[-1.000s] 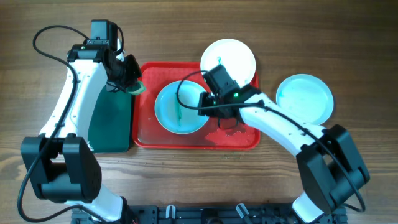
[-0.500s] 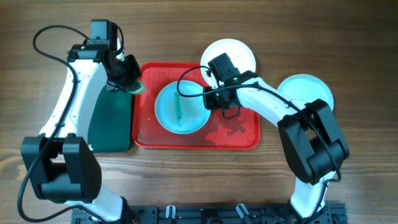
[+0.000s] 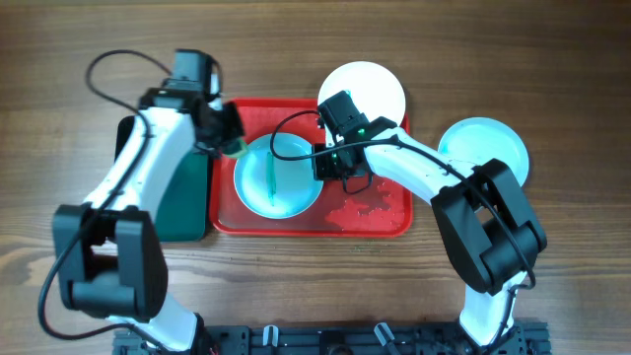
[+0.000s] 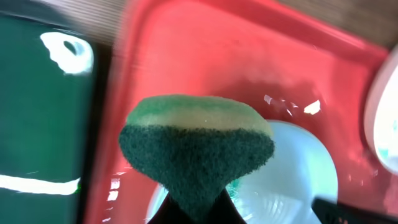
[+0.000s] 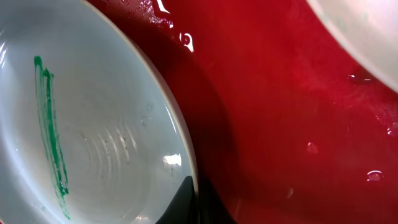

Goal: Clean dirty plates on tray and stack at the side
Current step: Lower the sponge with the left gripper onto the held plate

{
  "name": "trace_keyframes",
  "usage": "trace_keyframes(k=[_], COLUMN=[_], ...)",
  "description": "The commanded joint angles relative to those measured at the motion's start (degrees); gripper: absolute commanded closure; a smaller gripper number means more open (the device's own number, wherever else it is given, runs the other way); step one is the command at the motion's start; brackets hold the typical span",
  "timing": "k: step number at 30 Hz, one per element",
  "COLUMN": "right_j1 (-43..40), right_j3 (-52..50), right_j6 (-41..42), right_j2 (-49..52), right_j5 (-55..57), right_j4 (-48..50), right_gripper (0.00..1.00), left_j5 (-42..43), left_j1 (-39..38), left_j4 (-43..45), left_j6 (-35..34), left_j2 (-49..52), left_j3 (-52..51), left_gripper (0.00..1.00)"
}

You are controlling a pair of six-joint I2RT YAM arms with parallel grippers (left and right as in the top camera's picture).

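One plate point(image 3: 291, 185), right rim pinched by the right gripper point(image 3: 321, 164), wants the sponge point(image 4: 196, 149) clamped in the left gripper point(image 3: 227, 140) drawn firmly along its green streak point(image 5: 51, 140).

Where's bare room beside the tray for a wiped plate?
Bare wood along the tray's near edge, and in front of the right plate, under the right arm. Crowded: tray's left half, with streaked plate, sponge, left gripper, right gripper.
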Motion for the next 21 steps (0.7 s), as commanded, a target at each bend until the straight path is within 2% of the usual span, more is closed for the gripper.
trace_keyframes(k=[1, 9, 11, 14, 17, 21], right_j1=[0.1, 0.1, 0.1, 0.1, 0.1, 0.1], right_j3=[1.1, 1.1, 1.1, 1.1, 1.1, 1.1], right_j6=[0.6, 0.2, 0.2, 0.2, 0.2, 0.0], right_j2=[1.4, 1.4, 1.4, 1.4, 1.4, 1.4], right_j5=[-1.0, -1.0, -1.0, -1.0, -1.0, -1.0], right_j4=[-0.3, -0.4, -0.3, -0.2, -0.3, -0.3], right_gripper=[0.96, 0.95, 0.96, 0.96, 0.96, 0.95], left_j5=[-6.1, -7.5, -5.0, 4.5, 6.7, 6.8], left_j1=[-5.6, -7.9, -8.2, -10.4, -13.4, -15.1], left_j4=[0.6, 0.2, -0.6, -2.1, -4.2, -4.4], left_j6=[3.7, 3.6, 4.0, 9.9, 12.7, 12.6], left_j2=[4.4, 13.1, 13.8, 14.0, 14.0, 14.0], left_j3=[-0.7, -0.7, -0.7, -0.7, -0.7, -0.7], left_gripper=[0.96, 0.96, 0.96, 0.96, 0.96, 0.96])
